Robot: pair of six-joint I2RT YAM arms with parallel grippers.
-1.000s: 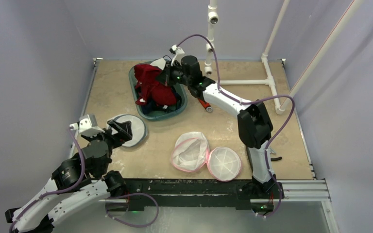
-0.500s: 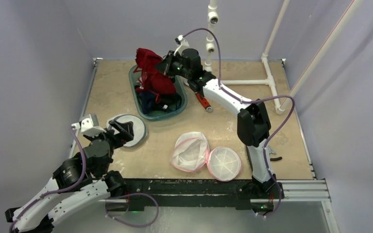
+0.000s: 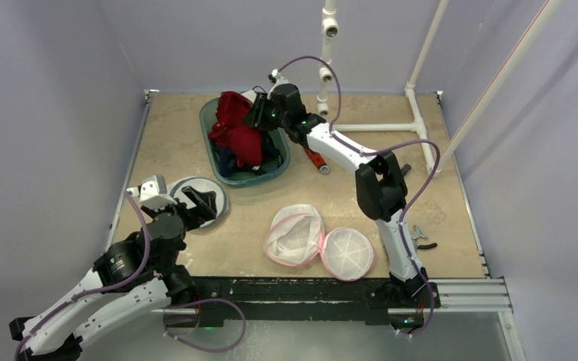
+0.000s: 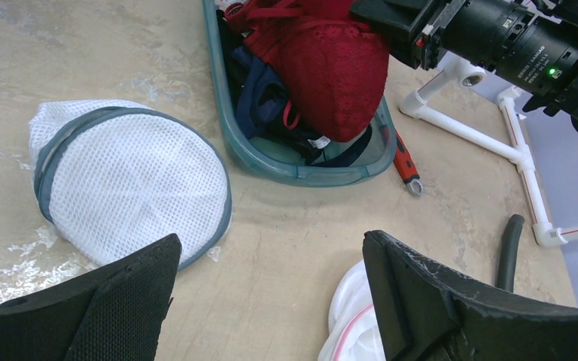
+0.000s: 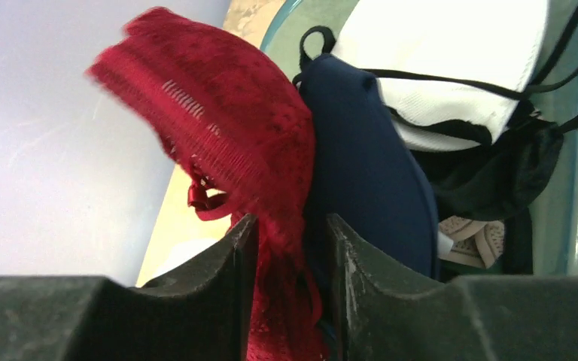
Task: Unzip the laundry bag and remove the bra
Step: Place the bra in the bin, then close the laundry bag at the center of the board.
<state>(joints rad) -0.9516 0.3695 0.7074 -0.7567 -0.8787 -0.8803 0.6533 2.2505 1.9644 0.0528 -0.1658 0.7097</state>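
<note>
You have only one piece of writing in sight: two short lines of white print on the black cylindrical housing (image 4: 508, 37) at the right arm's wrist, seen from the left wrist view. They are too small to read. Nothing else on the bench (image 4: 286, 226) carries legible text.

Between the right pincer's (image 5: 290, 286) black jaws, a deep-red lace bra (image 5: 233, 143); beside it a navy garment (image 5: 361, 173) in a teal basin (image 4: 301, 169). Before the left pincer (image 4: 271, 301), a grey-rimmed white mesh bag (image 4: 132, 188) on the mottled tan surface (image 4: 286, 248).
</note>
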